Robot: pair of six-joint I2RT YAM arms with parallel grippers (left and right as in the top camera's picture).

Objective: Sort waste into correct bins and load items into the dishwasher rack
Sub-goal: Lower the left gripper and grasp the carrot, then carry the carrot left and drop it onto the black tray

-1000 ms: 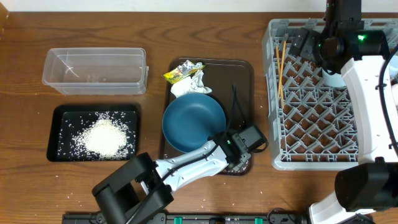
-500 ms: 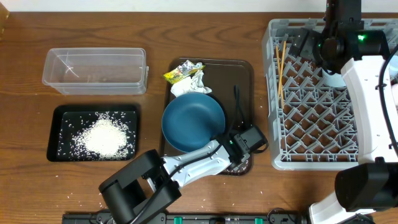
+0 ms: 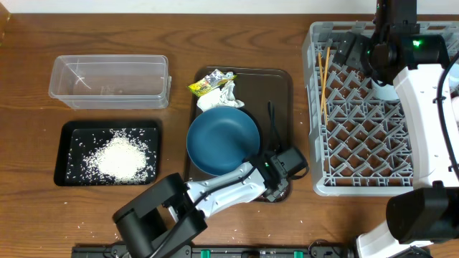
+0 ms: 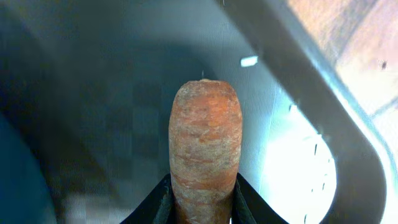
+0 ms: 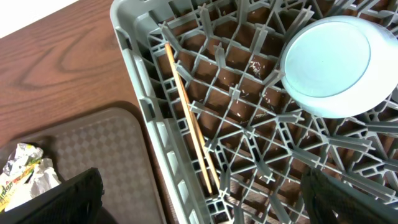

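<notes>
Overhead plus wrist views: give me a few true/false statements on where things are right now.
1. The small orange carrot sits between the left gripper's fingers. True.
2. The thin wooden chopsticks lie in the grey plastic rack. True.
3. The large round blue plate stands in the rack. False: it rests on the brown tray.
4. The loose white rice grains are heaped on the brown tray. False: they lie in the shallow black tray.
5. The right gripper is shut. False: its jaws stand wide open.
</notes>
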